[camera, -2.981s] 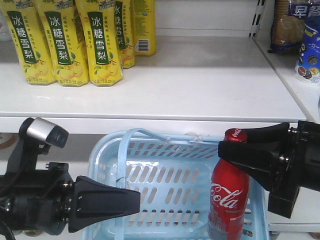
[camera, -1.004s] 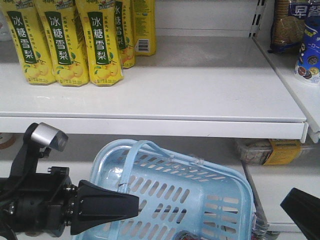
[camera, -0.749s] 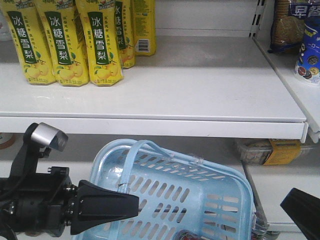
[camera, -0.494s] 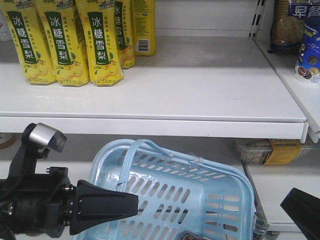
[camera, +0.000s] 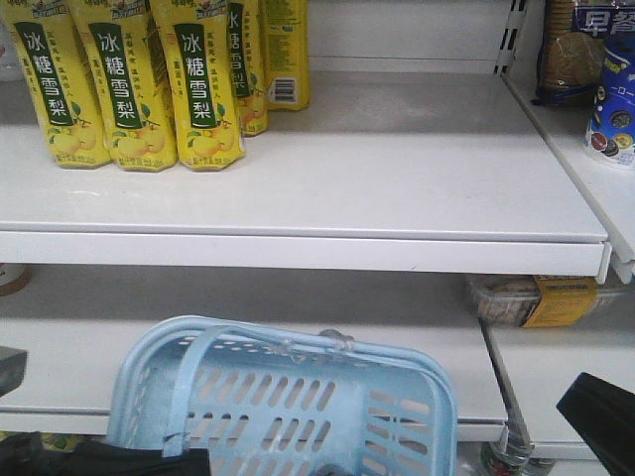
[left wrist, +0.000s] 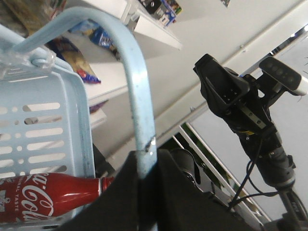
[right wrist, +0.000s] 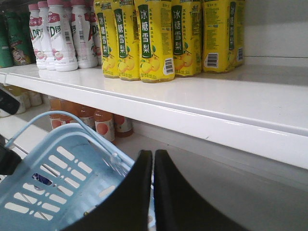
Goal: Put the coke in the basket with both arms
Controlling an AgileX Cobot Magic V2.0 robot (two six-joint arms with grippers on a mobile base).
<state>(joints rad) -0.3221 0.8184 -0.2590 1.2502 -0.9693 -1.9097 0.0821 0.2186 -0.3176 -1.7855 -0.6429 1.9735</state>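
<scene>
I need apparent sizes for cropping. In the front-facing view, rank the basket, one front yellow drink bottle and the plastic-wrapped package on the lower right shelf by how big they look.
1. basket, largest, though cut off by the frame and nearest the camera.
2. yellow drink bottle.
3. plastic-wrapped package, smallest.

A white upper shelf [camera: 327, 188] carries yellow pear-drink bottles [camera: 119, 84] at its ten o'clock corner. On the lower shelf [camera: 397, 327], a clear packet with a yellow label [camera: 541, 297] lies at three o'clock.

One pale blue basket [camera: 288, 397], one coke bottle [left wrist: 43, 197], five yellow drink cartons [camera: 203, 84] on the shelf.
</scene>
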